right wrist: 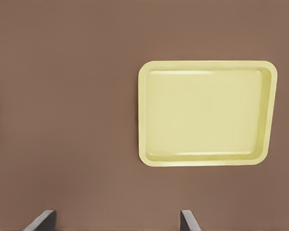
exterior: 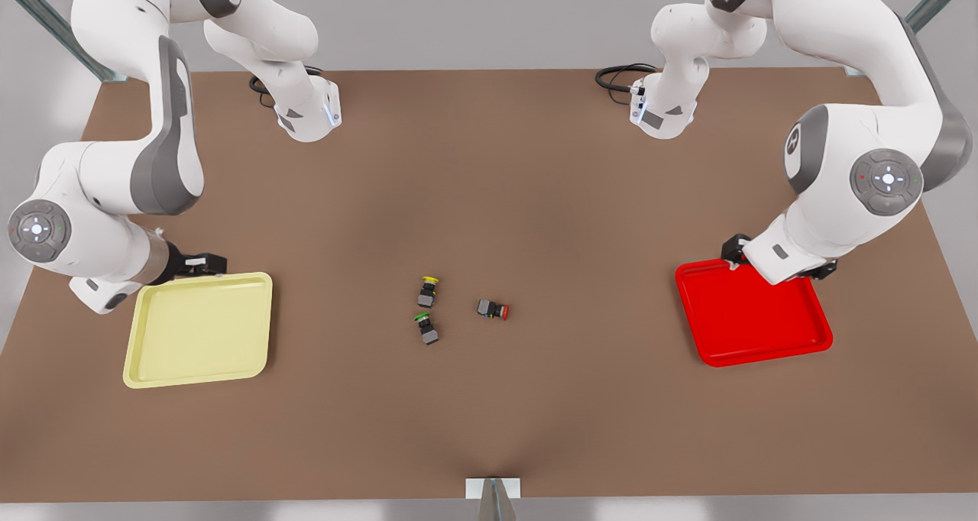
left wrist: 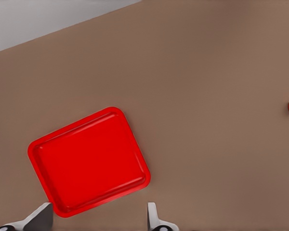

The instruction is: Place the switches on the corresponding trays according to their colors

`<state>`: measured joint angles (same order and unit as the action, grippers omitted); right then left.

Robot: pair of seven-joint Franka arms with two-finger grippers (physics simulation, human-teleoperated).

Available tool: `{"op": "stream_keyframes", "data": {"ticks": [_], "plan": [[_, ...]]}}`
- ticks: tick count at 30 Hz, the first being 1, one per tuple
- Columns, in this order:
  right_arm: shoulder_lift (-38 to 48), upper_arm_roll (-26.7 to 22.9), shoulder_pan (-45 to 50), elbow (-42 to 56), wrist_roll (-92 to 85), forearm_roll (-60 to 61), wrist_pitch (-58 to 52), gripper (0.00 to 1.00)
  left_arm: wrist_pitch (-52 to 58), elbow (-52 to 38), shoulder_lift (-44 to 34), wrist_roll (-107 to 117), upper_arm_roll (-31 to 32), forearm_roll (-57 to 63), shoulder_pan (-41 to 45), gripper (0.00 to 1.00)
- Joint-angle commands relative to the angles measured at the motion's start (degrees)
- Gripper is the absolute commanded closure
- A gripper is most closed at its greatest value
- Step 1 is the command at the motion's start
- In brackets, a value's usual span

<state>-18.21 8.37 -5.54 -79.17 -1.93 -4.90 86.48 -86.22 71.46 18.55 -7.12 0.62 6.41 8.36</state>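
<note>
No writing legible on switches [exterior: 428,292] or trays [exterior: 199,330].

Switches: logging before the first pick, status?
Left gripper open by red tray; right gripper open by yellow tray. Yellow switch, red switch mid-table, untouched. Green switch alongside.

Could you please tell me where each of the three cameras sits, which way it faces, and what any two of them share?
Front view: high above, looking down on the brown table, both white arms, three switches mid-table.
Left wrist view: above the red tray, looking down; the left gripper shows open fingertips.
Right wrist view: above the yellow tray, looking down; the right gripper shows open fingertips.
Shared: the front view also shows the red tray and yellow tray.
</note>
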Motion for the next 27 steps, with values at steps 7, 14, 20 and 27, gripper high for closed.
{"op": "stream_keyframes", "data": {"ticks": [7,14,20,27], "plan": [[-0.4,0.5,3.5,0.0,0.5,0.8,0.6,0.0,-0.8,0.5,0.4,0.1,-0.1,-1.5,-0.2,0.0],[-6.8,-7.2,20.8,3.8,8.5,2.3,0.7,0.0,-0.5,0.8,1.1,-0.7,-2.2,-4.1,-0.6,0.0],[-15.1,-6.2,28.6,9.6,25.1,5.4,5.6,0.0,0.5,0.8,1.2,-1.0,-2.5,-4.2,-0.6,0.0],[-23.6,-6.4,35.5,15.4,34.4,5.4,6.6,0.0,0.6,0.9,1.8,-1.1,-2.5,-4.2,-0.5,0.0]]}}
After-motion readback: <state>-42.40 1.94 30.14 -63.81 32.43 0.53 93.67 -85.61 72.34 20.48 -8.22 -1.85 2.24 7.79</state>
